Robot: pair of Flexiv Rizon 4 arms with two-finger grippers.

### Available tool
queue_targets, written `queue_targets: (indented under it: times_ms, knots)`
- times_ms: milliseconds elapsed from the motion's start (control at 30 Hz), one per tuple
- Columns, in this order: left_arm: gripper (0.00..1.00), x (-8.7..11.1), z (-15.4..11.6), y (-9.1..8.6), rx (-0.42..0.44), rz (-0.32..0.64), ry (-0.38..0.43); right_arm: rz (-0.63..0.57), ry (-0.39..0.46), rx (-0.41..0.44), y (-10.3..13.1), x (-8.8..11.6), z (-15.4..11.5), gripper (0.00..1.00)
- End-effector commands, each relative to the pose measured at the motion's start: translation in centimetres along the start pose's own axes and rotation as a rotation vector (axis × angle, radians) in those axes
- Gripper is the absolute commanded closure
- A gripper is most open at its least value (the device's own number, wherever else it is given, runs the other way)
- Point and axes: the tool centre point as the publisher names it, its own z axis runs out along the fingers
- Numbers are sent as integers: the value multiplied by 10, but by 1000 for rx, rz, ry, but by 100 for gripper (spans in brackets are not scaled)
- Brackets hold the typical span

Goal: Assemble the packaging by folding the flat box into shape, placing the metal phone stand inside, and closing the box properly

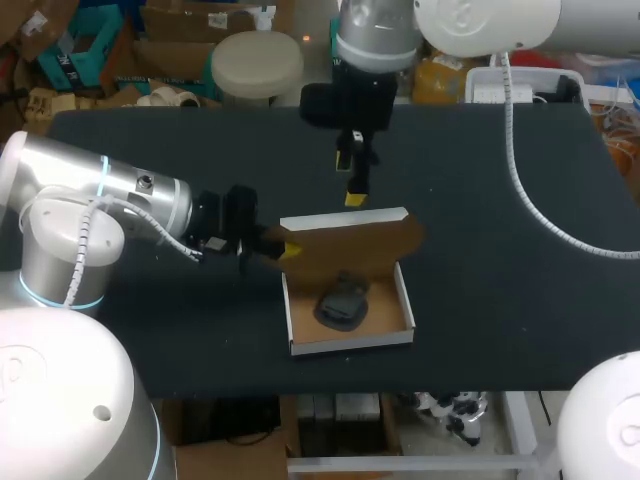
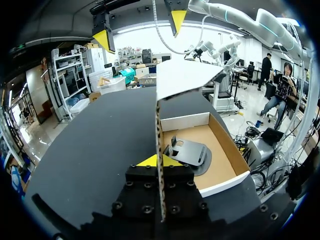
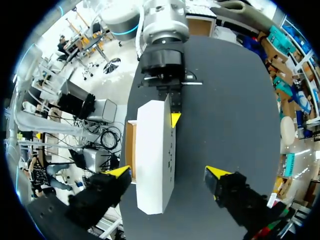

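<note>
Within left end effector (image 2: 161, 161), box lid (image 2: 184, 75)

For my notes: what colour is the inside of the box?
The box is brown inside; best seen in the left wrist view.

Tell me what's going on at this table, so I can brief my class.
The box stands folded into shape on the table, with the metal phone stand already inside. The left gripper is shut on the lid and holds it raised over the open box. The right gripper hangs open above the box's far side, touching nothing. The box is not yet closed.
</note>
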Motion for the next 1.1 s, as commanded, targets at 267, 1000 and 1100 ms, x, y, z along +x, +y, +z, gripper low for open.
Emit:
queue_targets:
  times_ms: [267,1000,1100]
  knots:
    - [100,12,15,6,-127,187,-150,447,-48,-19,-21,4,-24,0]
    - [100,30,13,16,-184,402,-318,581,-20,-164,-24,37,-22,0]
    - [100,30,13,16,-184,402,-318,581,-20,-164,-24,37,-22,0]
